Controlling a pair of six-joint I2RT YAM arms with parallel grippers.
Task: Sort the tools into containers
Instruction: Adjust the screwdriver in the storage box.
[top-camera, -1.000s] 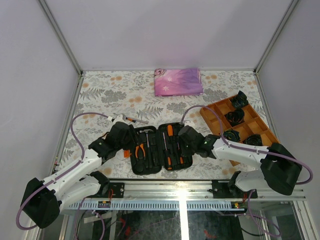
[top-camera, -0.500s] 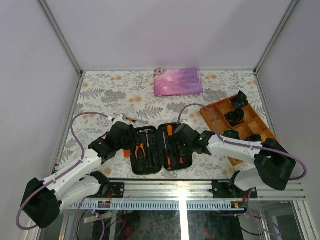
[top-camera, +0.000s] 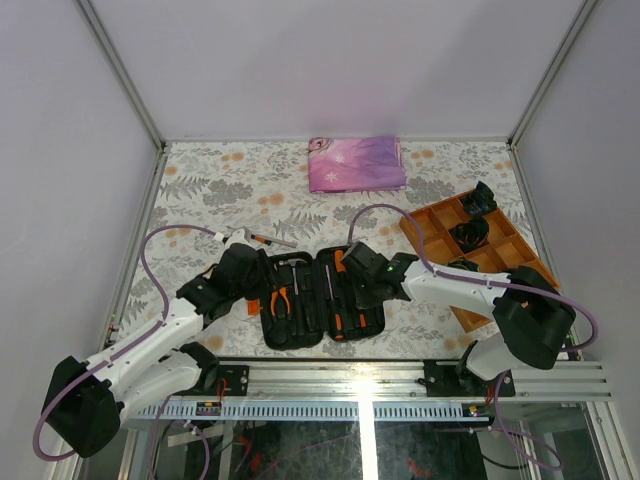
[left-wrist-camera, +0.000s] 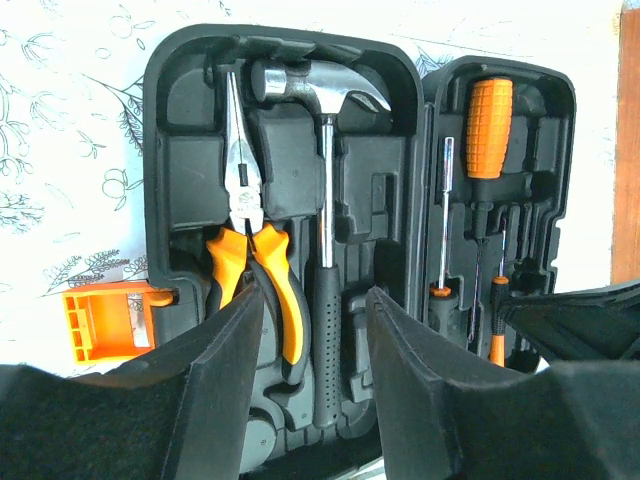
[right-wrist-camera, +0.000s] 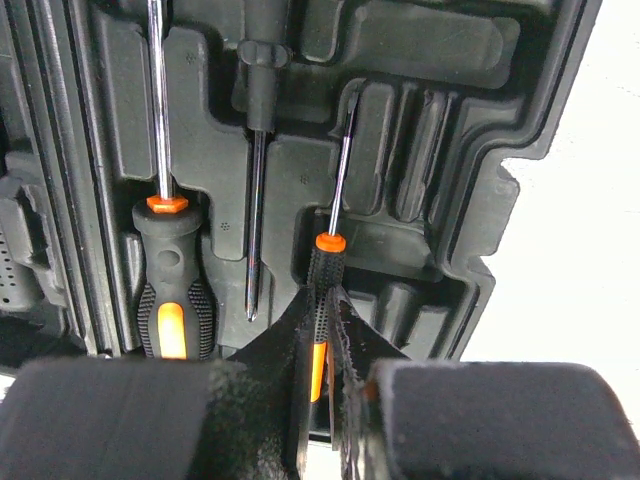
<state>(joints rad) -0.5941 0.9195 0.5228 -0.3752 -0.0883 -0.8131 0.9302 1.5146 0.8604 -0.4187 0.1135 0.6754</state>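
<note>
The black tool case (top-camera: 300, 335) lies open at the near middle of the table. Its left half (left-wrist-camera: 160, 150) holds orange-handled pliers (left-wrist-camera: 245, 220) and a black-handled hammer (left-wrist-camera: 325, 200). Its right half (right-wrist-camera: 480, 200) holds a stubby orange screwdriver (left-wrist-camera: 487, 125), a large screwdriver (right-wrist-camera: 165, 270) and a thin bit. My left gripper (left-wrist-camera: 315, 310) is open and empty, hovering over the far left part of the case, by the pliers' jaws. My right gripper (right-wrist-camera: 322, 305) is shut on a small orange-and-black screwdriver (right-wrist-camera: 325, 255) that lies over its slot in the right half.
An orange divided tray (top-camera: 500, 240) with black coiled bundles stands at the right. A folded pink-purple cloth (top-camera: 356, 163) lies at the back. A slim loose tool (top-camera: 265, 239) lies behind the case. An orange block (left-wrist-camera: 105, 320) sits by the case's left edge.
My right arm has turned in place over the case's right half. The left arm and the tools in the left half have not moved.
</note>
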